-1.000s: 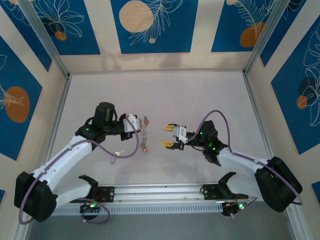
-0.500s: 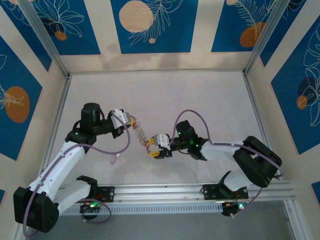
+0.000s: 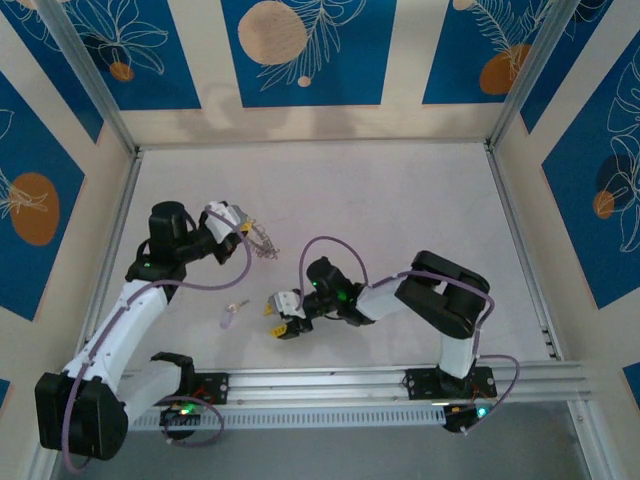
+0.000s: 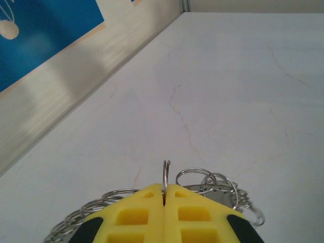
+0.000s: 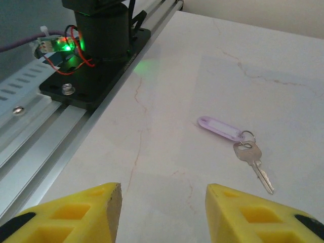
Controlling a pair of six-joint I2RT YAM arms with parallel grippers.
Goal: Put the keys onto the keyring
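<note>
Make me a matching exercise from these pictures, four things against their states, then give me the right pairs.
Things:
A. left gripper
B. right gripper
C. keyring
D. key with lilac tag

States:
1. lying on the table
2. open
3. shut
4. pinched between yellow fingers

Pairs: A-3, B-2, C-4, D-1.

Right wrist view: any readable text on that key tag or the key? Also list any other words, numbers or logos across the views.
None readable in any view.
On the key tag: pale purple, label window looks blank.
On the key: any stamp is too small to read.
On the wall panels: leaf and circle patterns, no words.
</note>
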